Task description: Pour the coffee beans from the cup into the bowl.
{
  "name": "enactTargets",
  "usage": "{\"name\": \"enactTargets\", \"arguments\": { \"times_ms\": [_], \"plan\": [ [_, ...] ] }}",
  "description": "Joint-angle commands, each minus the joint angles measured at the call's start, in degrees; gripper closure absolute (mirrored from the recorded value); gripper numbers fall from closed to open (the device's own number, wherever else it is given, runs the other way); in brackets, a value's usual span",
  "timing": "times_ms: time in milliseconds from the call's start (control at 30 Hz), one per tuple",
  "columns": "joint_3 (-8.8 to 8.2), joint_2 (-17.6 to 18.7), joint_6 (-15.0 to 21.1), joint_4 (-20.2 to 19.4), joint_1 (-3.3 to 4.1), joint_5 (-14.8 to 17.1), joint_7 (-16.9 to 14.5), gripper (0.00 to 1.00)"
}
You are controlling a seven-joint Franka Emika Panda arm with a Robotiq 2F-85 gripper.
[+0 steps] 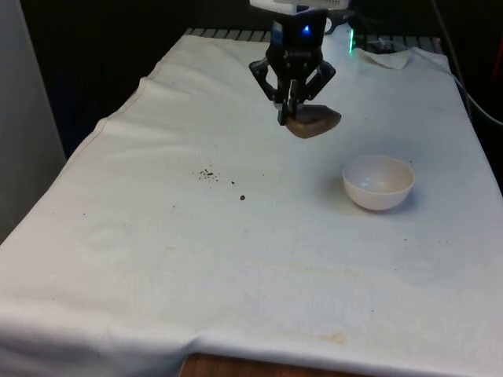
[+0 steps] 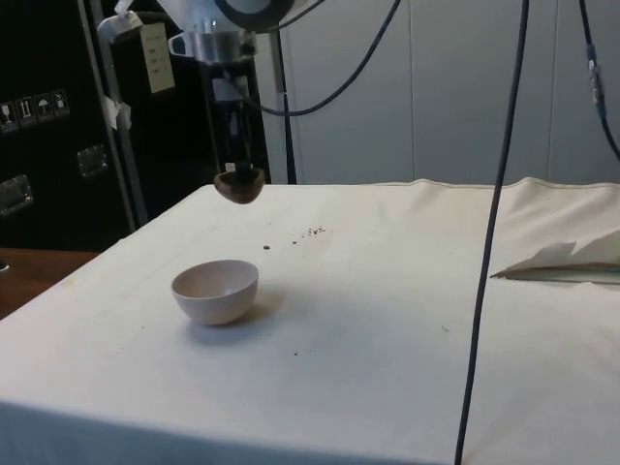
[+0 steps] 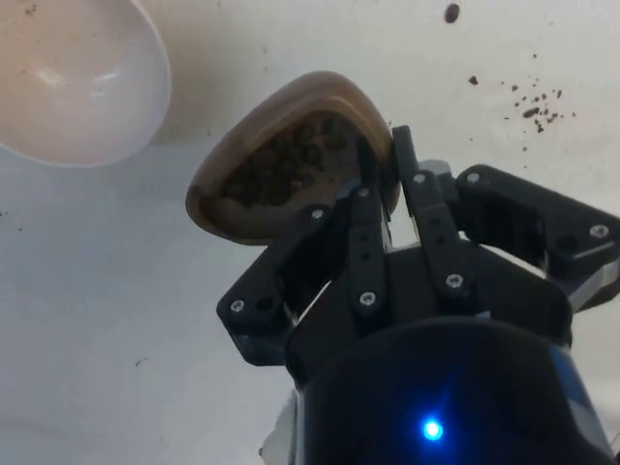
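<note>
A small brown cup (image 1: 314,122) hangs in the air above the white cloth, held by its rim in my black gripper (image 1: 289,116), which is shut on it. Dark coffee beans (image 3: 281,160) lie inside the cup (image 3: 262,160), which is roughly level. The white bowl (image 1: 378,181) stands on the cloth, nearer the camera and towards the front view's right of the cup, with nothing visible inside. From the side, the cup (image 2: 239,185) hangs behind and above the bowl (image 2: 216,290), below the gripper (image 2: 235,167).
A few spilled beans and crumbs (image 1: 208,173) lie on the cloth to the front view's left of the gripper, one loose bean (image 1: 242,197) nearer. A folded white cloth (image 1: 387,58) lies at the far right corner. A black cable (image 2: 489,252) hangs down in the side view.
</note>
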Motion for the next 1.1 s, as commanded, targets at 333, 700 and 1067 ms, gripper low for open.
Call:
{"name": "enactTargets", "arguments": {
  "times_ms": [333,700,1067],
  "plan": [
    [1.2,1.26,0.11,1.32,0.34,-0.57,4.87,1.0],
    [2.12,2.69,0.0,3.27,0.4,-1.6,9.51,1.0],
    [3.61,1.6,1.66,1.66,0.52,-4.58,14.5,1.0]
  ]
}}
